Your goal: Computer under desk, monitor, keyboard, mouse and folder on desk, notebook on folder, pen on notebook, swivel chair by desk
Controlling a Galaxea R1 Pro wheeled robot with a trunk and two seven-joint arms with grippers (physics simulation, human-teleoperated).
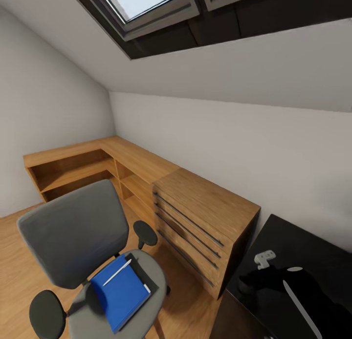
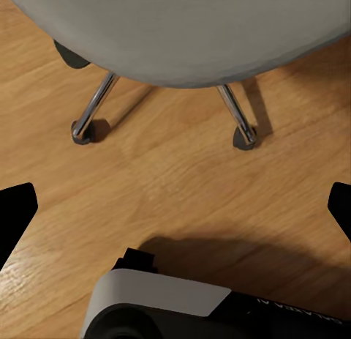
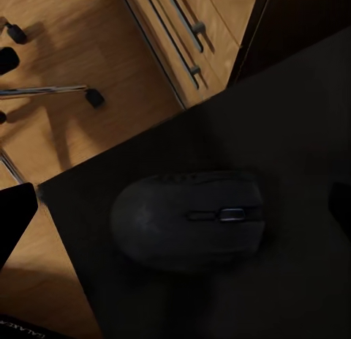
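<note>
Head camera looks down on the grey upholstered swivel chair (image 1: 73, 231), sitting on the light wooden floor (image 1: 14, 241) at near left, black armrests out to each side. On its seat lies the flat bright blue folder (image 1: 120, 292), and the small greyish notebook (image 1: 144, 275) is tucked under the folder's far right edge, poking out beside it. The thin pale pen (image 1: 117, 272) lies slantwise on top of the folder. Behind the chair, low wooden shelving (image 1: 83, 168) runs along the grey wall and meets a wooden drawer unit with dark bar handles (image 1: 195, 222). At near right, there's the glossy black desk top (image 1: 293, 251), just beside that drawer unit.

Over to the right wrist camera: the small black oval mouse (image 3: 186, 218) rests on the black desk surface (image 3: 292, 134) close to its edge, dark against dark. The right gripper (image 3: 183, 207) hovers directly above the mouse, its two black fingertips (image 3: 14, 214) spread wide at either side of the picture, released and holding nothing. Chrome chair legs and a castor (image 3: 93, 97) show on the floor past the desk edge.

Left wrist camera: the left gripper (image 2: 179, 207) is spread wide too, empty, pointing down at bare wooden floor (image 2: 175, 178), with the grey top of the chair seat (image 2: 183, 31) and two chrome legs on castors (image 2: 88, 127) beyond it.
</note>
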